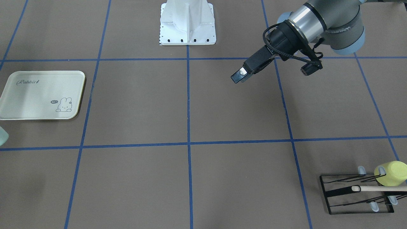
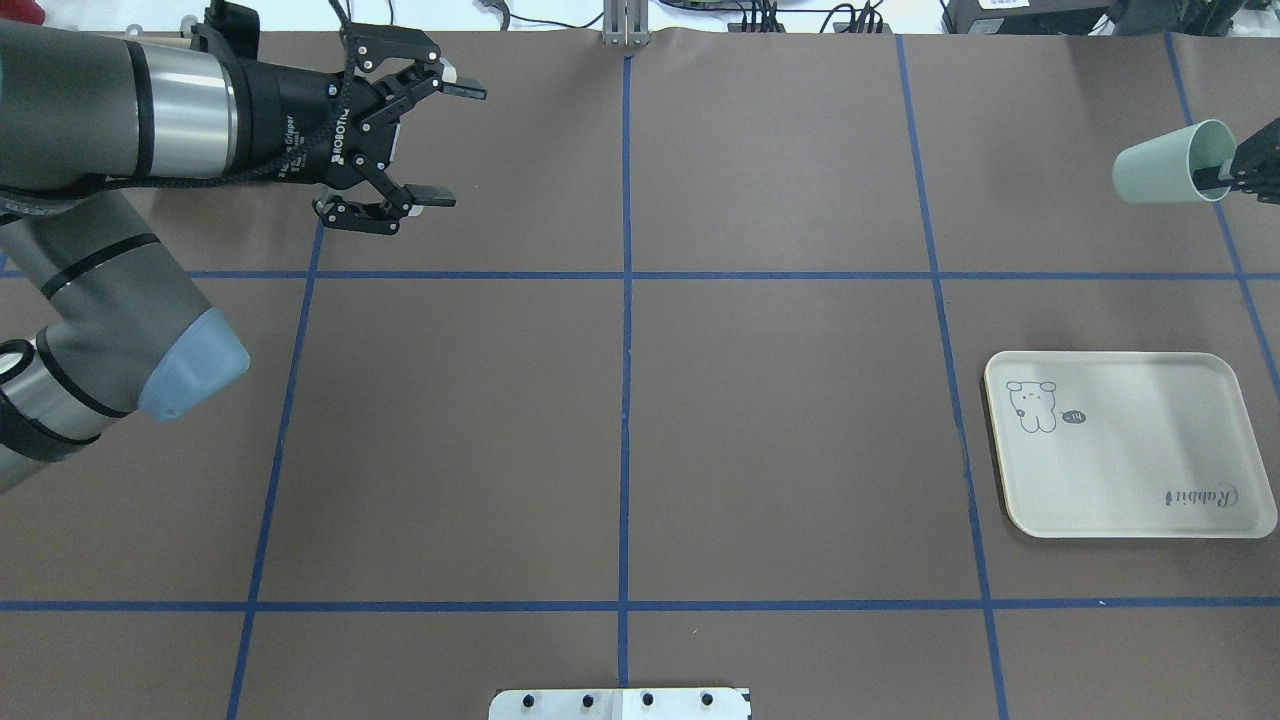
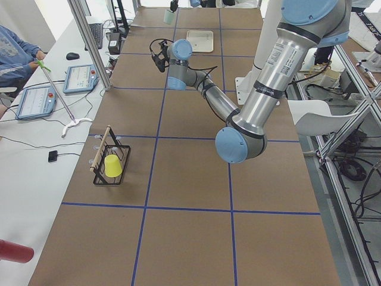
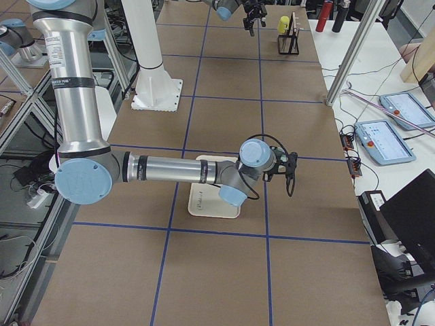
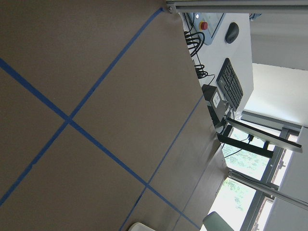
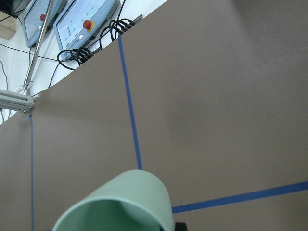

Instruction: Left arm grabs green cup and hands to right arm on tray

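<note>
The right gripper (image 2: 1222, 175) pinched the cup (image 2: 1165, 163) by its rim, tipped sideways near the tray (image 2: 1130, 520), likely bound for it. The left gripper (image 2: 455, 146) gaped empty, its part seemingly done.

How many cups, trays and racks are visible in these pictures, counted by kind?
Cups: 2, the green cup and the yellow-green cup
Trays: 1, the tray
Racks: 1, the wire rack
Total: 4
</note>
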You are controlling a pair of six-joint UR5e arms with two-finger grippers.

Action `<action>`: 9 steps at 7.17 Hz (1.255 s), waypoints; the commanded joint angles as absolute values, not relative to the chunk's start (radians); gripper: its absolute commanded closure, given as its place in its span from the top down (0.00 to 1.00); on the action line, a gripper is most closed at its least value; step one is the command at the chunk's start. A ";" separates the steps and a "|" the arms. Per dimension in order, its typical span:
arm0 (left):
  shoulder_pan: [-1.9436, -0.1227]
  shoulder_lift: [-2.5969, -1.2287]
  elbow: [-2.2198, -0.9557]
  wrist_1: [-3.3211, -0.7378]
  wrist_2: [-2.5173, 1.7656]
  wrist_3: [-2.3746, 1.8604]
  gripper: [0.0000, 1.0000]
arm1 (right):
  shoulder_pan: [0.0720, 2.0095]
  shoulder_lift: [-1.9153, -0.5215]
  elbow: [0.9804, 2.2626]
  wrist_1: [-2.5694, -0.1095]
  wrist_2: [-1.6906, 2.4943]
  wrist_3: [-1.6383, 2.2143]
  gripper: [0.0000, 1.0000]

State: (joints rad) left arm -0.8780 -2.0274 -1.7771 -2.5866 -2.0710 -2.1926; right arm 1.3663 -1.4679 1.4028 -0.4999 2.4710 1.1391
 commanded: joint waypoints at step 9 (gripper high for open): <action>-0.931 -1.852 -1.902 -1.969 -2.183 -1.300 1.00 | 1.198 -1.580 1.851 -1.733 2.336 0.187 0.00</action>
